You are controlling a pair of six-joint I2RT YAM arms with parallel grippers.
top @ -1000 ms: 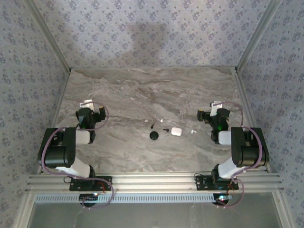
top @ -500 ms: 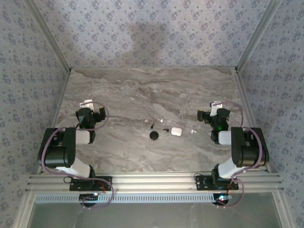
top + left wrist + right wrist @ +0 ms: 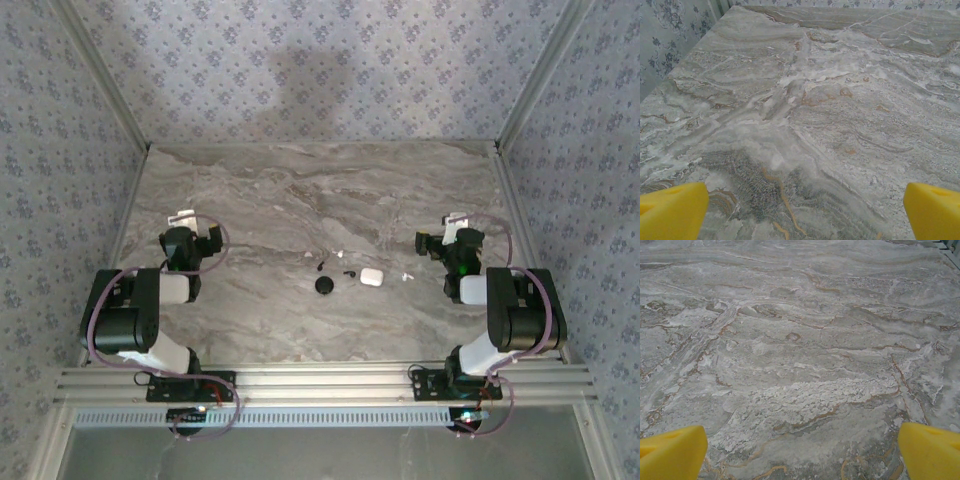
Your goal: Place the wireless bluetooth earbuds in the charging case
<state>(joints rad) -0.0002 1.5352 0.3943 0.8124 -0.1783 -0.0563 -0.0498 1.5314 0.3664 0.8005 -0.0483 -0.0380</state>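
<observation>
Marble table (image 3: 300, 190) lying between the arms. Hovering low over bare stone: left gripper (image 3: 802, 210) and right gripper (image 3: 800, 452), yellow fingers spread wide, gripping nothing. Sitting mid-table: round black disc (image 3: 325, 285), white case (image 3: 372, 278) near its right. Lying loose beside these: tiny black earbuds (image 3: 321, 266), one just behind the disc, one between disc and case.

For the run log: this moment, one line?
left gripper: open, empty | right gripper: open, empty | earbuds: loose on table, none inserted

Matt marble-look table (image 3: 300, 190), smooth white plastic case (image 3: 372, 278)
</observation>
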